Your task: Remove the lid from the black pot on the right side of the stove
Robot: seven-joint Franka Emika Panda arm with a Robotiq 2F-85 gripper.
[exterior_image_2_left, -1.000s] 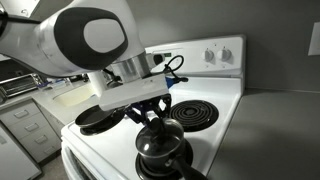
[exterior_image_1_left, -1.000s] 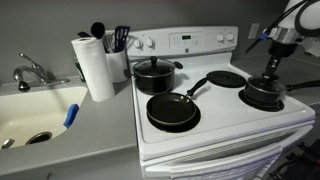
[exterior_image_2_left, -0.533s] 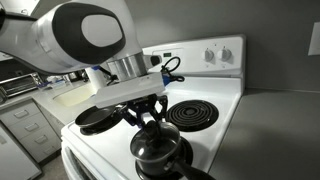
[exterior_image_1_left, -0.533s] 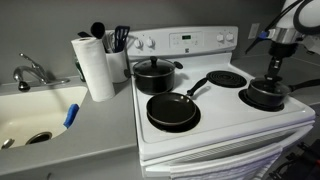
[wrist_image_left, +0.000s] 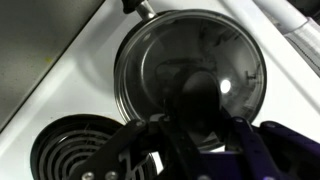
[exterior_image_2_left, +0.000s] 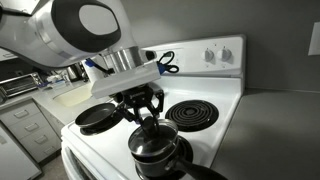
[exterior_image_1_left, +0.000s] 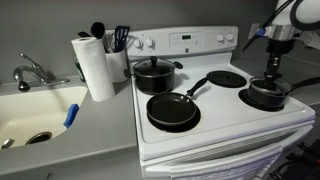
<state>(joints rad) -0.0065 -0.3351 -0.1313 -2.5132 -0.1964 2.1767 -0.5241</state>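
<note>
The small black pot [exterior_image_1_left: 262, 98] sits on the front right burner of the white stove [exterior_image_1_left: 215, 125], and its long handle [wrist_image_left: 135, 5] shows at the top of the wrist view. My gripper [exterior_image_1_left: 272, 70] reaches straight down over it. It is shut on the black knob of the small round lid [wrist_image_left: 170, 50], with one finger on each side [wrist_image_left: 195, 120]. In an exterior view the gripper [exterior_image_2_left: 147, 120] holds the lid [exterior_image_2_left: 150, 143] just over the pot [exterior_image_2_left: 160, 165]. How wide the gap is I cannot tell.
A larger lidded black pot [exterior_image_1_left: 153, 75] stands at the back left and a black frying pan [exterior_image_1_left: 172, 110] at the front left. A bare coil burner [exterior_image_1_left: 226, 78] lies behind the small pot. A paper towel roll [exterior_image_1_left: 97, 68], a utensil holder [exterior_image_1_left: 118, 50] and a sink [exterior_image_1_left: 35, 115] are beside the stove.
My gripper has risen a little while shut on the knob, and the lid has come up slightly with it. The pot has shifted and turned a little.
</note>
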